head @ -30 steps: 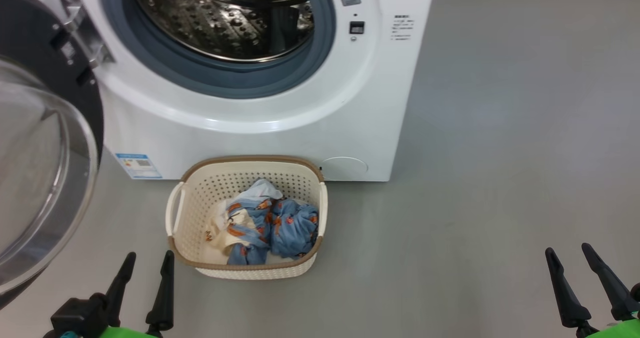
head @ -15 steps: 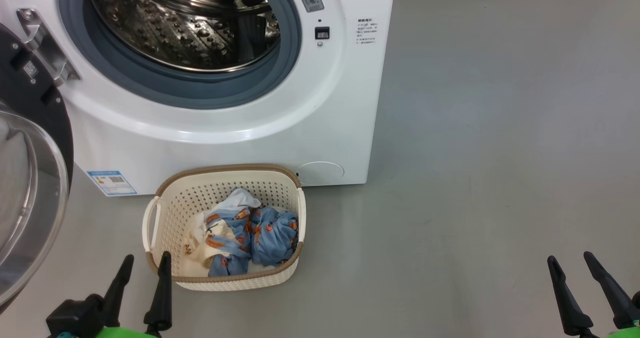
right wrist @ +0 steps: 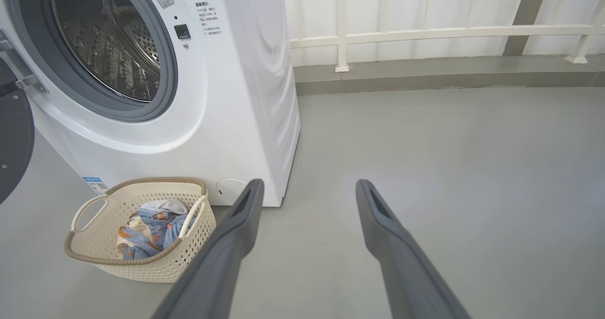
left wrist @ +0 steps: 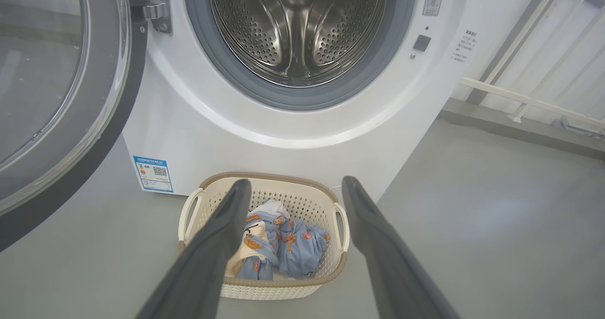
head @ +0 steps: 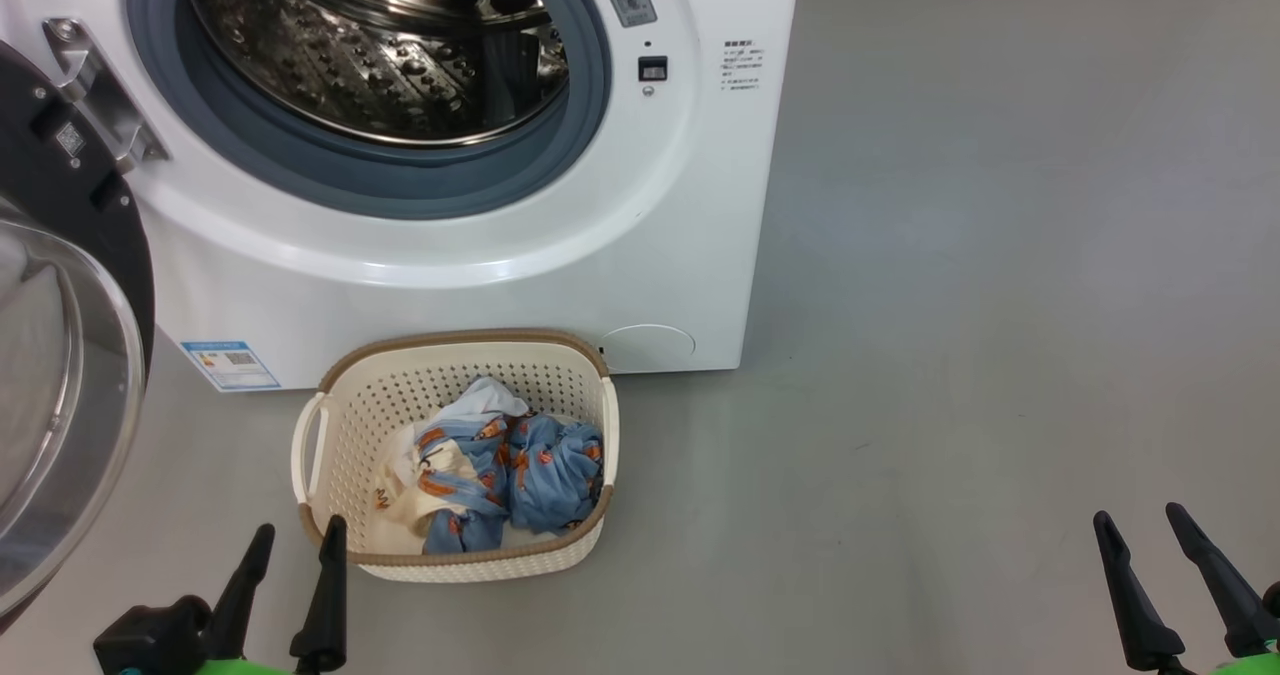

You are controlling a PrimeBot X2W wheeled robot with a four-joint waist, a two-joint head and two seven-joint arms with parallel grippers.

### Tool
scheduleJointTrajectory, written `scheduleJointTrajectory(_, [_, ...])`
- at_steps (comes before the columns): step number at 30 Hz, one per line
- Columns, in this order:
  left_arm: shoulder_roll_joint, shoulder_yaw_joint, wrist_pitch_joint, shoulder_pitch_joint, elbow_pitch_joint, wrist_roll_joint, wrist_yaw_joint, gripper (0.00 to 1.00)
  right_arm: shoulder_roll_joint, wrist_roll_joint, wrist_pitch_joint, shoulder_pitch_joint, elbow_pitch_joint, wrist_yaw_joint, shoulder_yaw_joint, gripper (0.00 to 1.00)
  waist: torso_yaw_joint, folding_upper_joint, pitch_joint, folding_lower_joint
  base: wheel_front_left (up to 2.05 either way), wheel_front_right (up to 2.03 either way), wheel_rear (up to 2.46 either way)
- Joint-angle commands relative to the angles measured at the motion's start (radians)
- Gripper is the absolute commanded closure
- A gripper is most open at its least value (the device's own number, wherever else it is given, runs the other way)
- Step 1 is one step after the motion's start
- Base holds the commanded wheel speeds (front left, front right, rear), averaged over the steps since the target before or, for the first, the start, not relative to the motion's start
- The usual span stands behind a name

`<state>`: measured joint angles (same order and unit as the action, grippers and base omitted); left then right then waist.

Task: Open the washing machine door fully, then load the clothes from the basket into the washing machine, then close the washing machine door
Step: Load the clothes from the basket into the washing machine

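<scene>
Two hands, both released and holding nothing. My left hand (head: 300,525) sits at the lower left of the head view with its fingers spread. Its inner fingertip lines up with the near left corner of the basket (head: 455,340), and I cannot tell whether it touches. In the left wrist view those same fingers frame the basket on either side. My right hand (head: 1137,511) is at the lower right, fingers parted too, over bare grey floor (head: 950,355) and well apart from everything else.

The washing machine (head: 500,285) stands ahead of me. Its door (head: 70,375) is swung open to the left on a metal hinge (head: 95,85), with the clear glass bowl bulging my way. That leaves the grey rubber ring (head: 400,180) and the steel drum (head: 380,45) exposed.

The basket stands on the floor just in front of the machine's base, below the opening and to the right of the blue label (head: 228,364). The clothes (head: 500,470) lie bunched inside it, blue and cream fabric with orange figures, heaped toward its right half.

A white railing (right wrist: 425,33) runs behind the machine in the right wrist view.
</scene>
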<state>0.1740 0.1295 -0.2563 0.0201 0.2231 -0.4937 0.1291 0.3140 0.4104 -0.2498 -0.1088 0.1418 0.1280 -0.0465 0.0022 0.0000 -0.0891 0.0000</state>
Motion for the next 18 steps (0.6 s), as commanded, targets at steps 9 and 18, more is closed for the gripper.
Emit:
scheduleJointTrajectory(9, [0.029, -0.025, -0.006, 0.055, -0.029, -0.004, 0.002, 0.0, 0.021, -0.008, -0.012, 0.017, -0.024, 0.003, 0.015, 0.0, 0.003, 0.0, -0.03, 0.0, 1.0, -1.82, 0.82])
scheduleJointTrajectory(18, [0.015, -0.035, -0.006, 0.068, -0.039, 0.039, 0.002, 0.0, 0.017, -0.007, -0.012, 0.029, -0.025, 0.003, 0.018, 0.0, 0.006, 0.0, -0.046, 0.0, 1.08, -1.27, 0.19])
